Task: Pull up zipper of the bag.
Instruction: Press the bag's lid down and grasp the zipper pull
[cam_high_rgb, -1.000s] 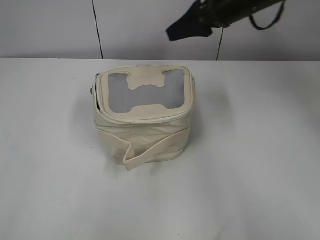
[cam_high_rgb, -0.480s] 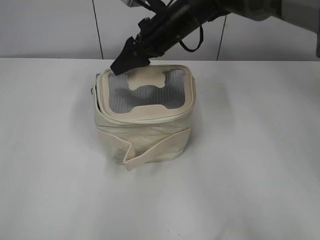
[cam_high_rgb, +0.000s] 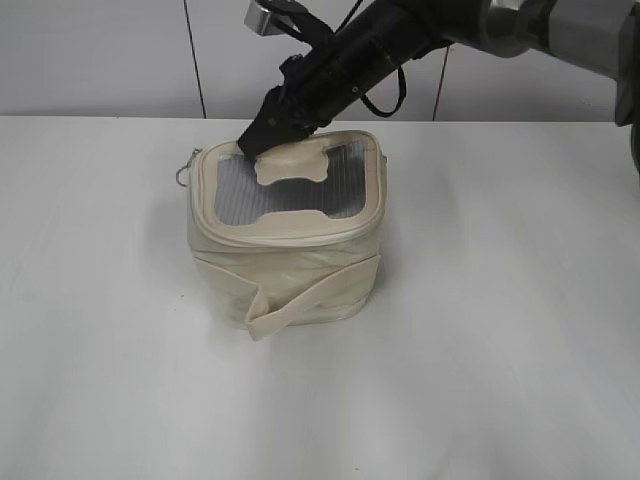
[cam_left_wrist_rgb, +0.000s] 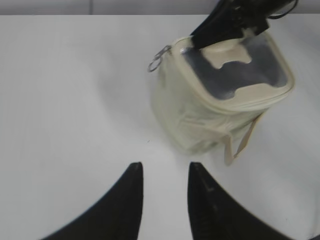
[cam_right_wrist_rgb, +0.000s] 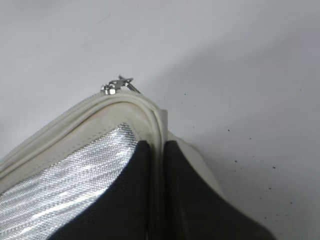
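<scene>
A small boxy cream bag (cam_high_rgb: 285, 235) sits upright on a white table (cam_high_rgb: 500, 330), near the middle and a little toward the far edge. Its lid has a grey mesh window and a cream tab.

The right gripper (cam_high_rgb: 258, 142) reaches across from the right side and presses down at the far left corner of the lid. In the right wrist view its two black fingers (cam_right_wrist_rgb: 125, 200) stand nearly together, straddling the raised cream rim of the lid, so they appear to pinch that rim rather than a pull.

The zipper (cam_right_wrist_rgb: 65, 117) runs along the lid rim. A small silver ring pull (cam_left_wrist_rgb: 156, 57) sticks out from the bag's left far corner, just beyond the fingertips and not held.

The left gripper (cam_left_wrist_rgb: 165, 172) hangs over bare table toward the near edge, well apart from the bag, fingers slightly parted and empty.

To do this step well, the right gripper likely needs to shift outward to the pull, close on the ring itself, then draw along the track while the left one steadies the bag.
</scene>
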